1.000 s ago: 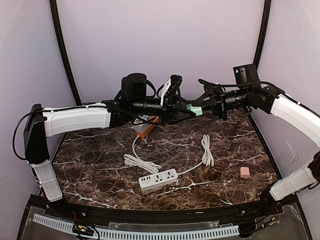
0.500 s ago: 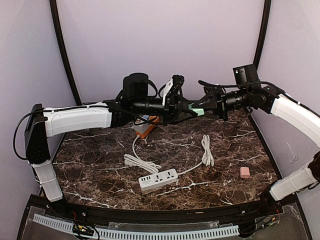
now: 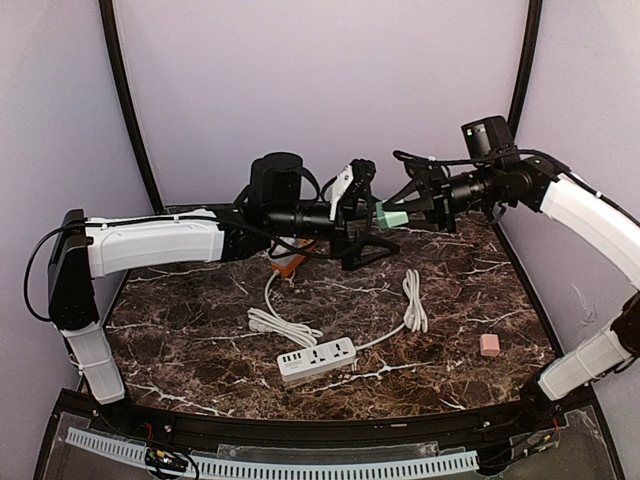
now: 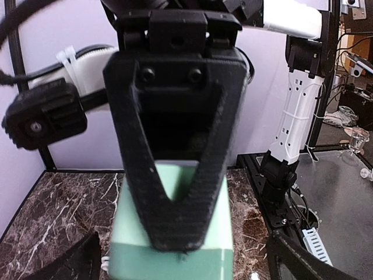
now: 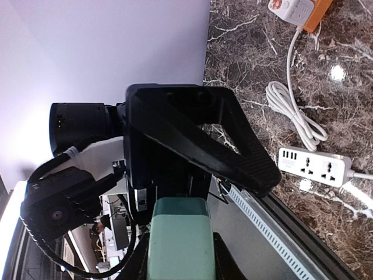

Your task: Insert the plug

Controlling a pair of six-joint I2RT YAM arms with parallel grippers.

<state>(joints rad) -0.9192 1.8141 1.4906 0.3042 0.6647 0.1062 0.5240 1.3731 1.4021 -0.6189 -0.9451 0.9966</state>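
The plug is a mint-green block held in the air above the back of the table. My right gripper is shut on it from the right; in the right wrist view the plug sits between that gripper's fingers. My left gripper faces it from the left and is open, its fingers spread above and below the plug without touching it. In the left wrist view the plug fills the lower middle, with a black right finger across it. The white power strip lies flat near the front.
The strip's white cable loops across the marble table. An orange and white socket block lies under the left arm, its cord coiled nearby. A small pink block sits at the right. Purple walls enclose the back.
The left gripper has opened and let go of the plug. The right gripper has closed on it. Both arms have barely moved.
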